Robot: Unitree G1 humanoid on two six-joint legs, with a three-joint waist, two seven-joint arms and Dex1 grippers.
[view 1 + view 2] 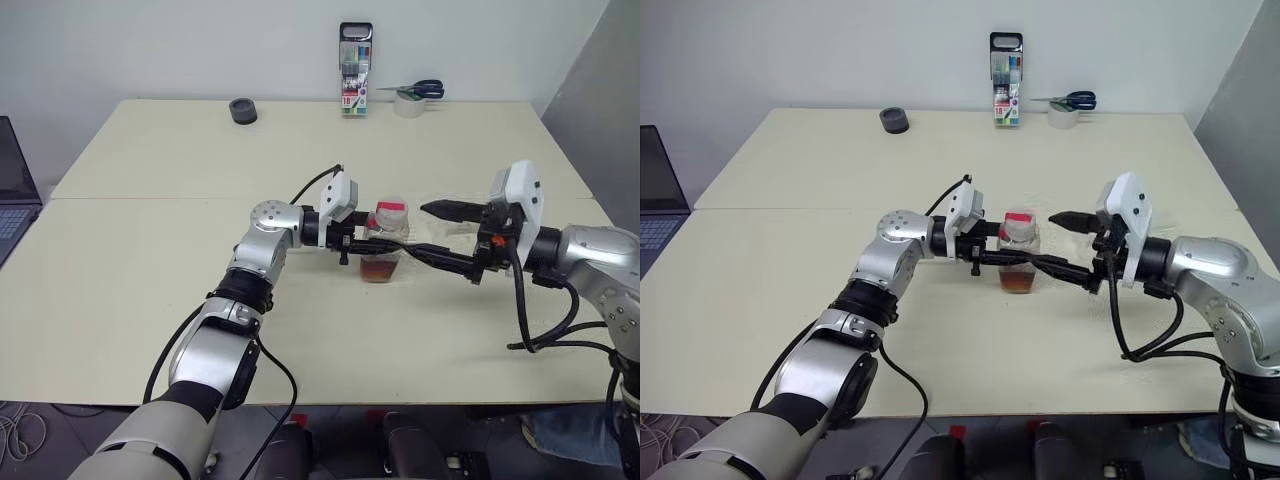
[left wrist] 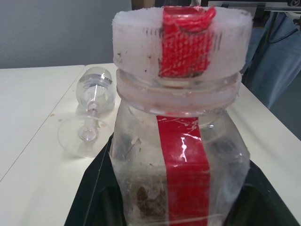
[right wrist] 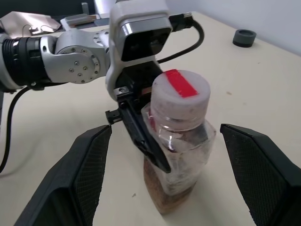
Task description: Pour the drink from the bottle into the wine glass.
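The bottle [image 1: 386, 236] stands upright at mid-table. It is clear plastic with a red strip up its side and over its whitish cap [image 3: 181, 89]. The reddish-brown drink [image 1: 380, 268] fills its lowest part. My left gripper [image 1: 362, 240] reaches in from the left and is shut on the bottle's body. My right gripper [image 1: 420, 231] comes from the right and stands open, one finger on each side of the bottle without touching it. The wine glass [image 2: 90, 115] lies on its side on the table just beyond the bottle, foot toward the left wrist camera.
A marker case [image 1: 354, 68] stands at the table's far edge. Scissors lie on a tape roll [image 1: 415, 95] to its right, and a small black ring [image 1: 243, 110] sits to its left. A laptop [image 1: 14, 190] shows at the left edge. The cream table [image 1: 140, 270] is bare around my arms.
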